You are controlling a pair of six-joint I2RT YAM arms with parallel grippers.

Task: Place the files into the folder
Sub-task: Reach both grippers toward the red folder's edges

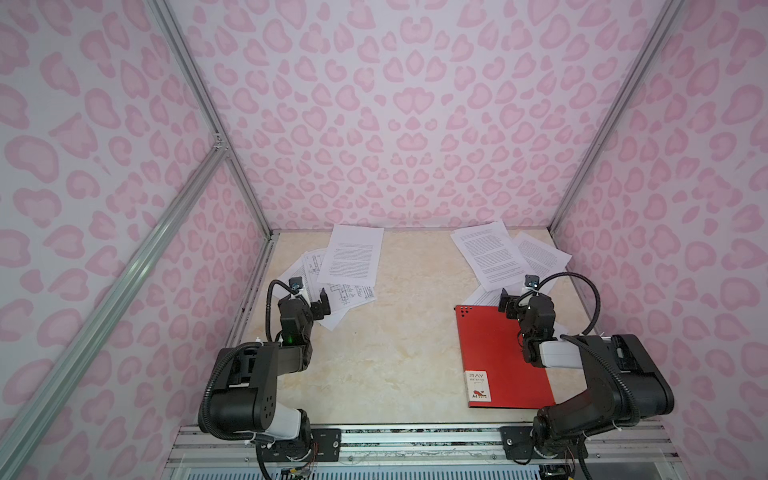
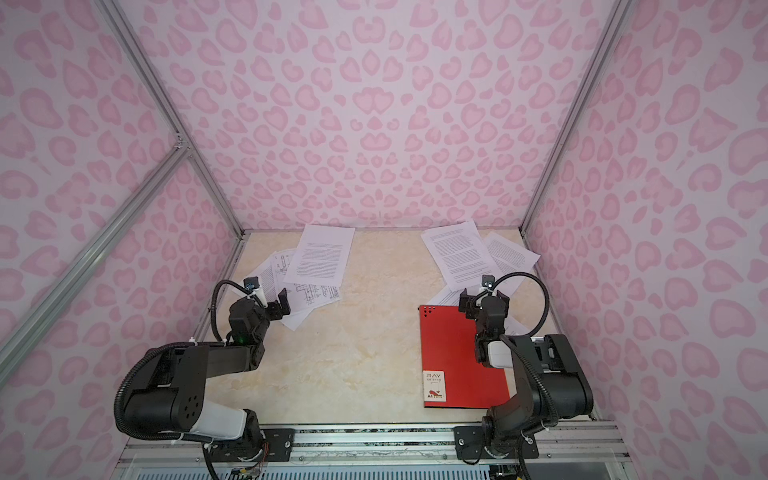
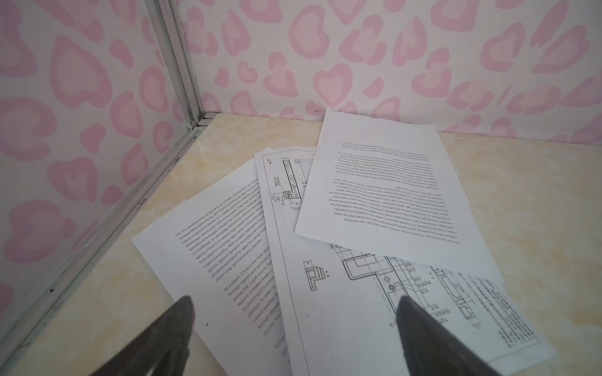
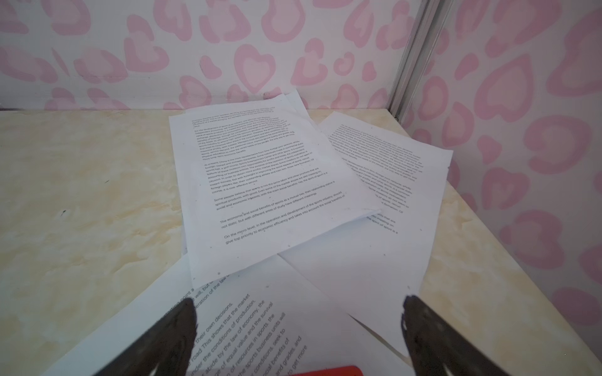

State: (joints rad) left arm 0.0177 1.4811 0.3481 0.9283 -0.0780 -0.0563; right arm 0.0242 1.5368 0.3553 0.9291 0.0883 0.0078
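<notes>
1. My left tool point(image 3: 294, 302) hung released over the far-left files point(image 1: 349, 262), likely to gather them.
2. My right tool point(image 4: 299, 302), also released, hovered where the closed folder point(image 1: 490, 353), near right, met the far-right files point(image 1: 488, 253).

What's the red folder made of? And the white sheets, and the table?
The folder looks like thin plastic or coated card: smooth, flat, evenly red. The files are plain matte paper: thin, printed, lying overlapped. The table looks like smooth stone or marble-patterned laminate, cream with veining; I cannot tell which.
</notes>
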